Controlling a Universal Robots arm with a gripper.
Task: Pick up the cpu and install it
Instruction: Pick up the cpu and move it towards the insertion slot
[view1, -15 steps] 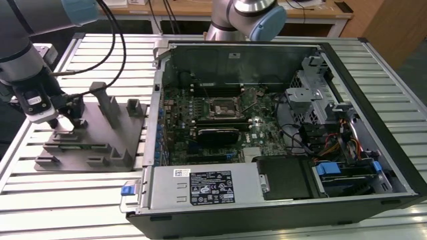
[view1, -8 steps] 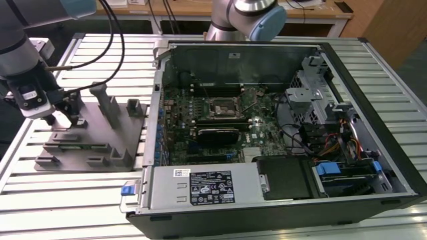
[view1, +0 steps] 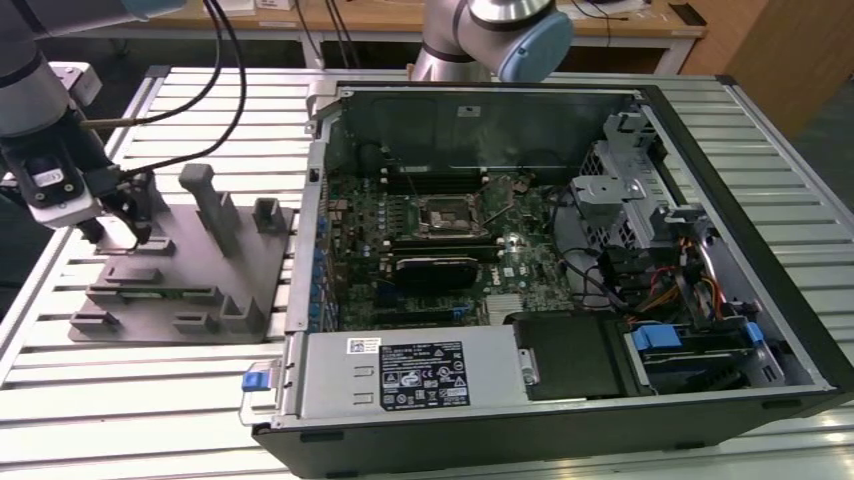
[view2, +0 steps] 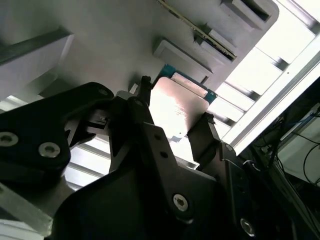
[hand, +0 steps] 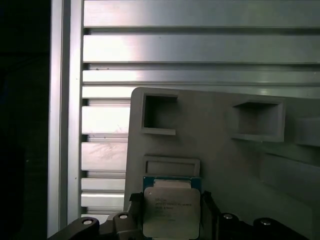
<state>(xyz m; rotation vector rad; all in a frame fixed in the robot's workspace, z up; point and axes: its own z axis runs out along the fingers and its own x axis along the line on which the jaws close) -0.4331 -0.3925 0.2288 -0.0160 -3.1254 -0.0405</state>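
Observation:
The cpu (view2: 175, 112) (hand: 169, 216), a flat square chip with a shiny silver top and a green edge, sits between my gripper's two black fingers in both wrist views. My gripper (view1: 115, 236) (view2: 174, 102) (hand: 171, 200) is shut on the cpu, one finger against each opposite side. It hangs just over the far left corner of the grey fixture plate (view1: 174, 290) (hand: 225, 160) at the exterior view's left. Inside the open computer case (view1: 747, 250), the motherboard's square socket (view1: 445, 213) lies open to view.
Upright grey posts (view1: 214, 205) rise from the fixture plate just right of my gripper. The case's left wall (view1: 314, 220) stands between plate and motherboard. A second arm's base (view1: 487, 35) sits behind the case. Cables (view1: 220, 80) trail over the slatted metal table (view1: 134, 400).

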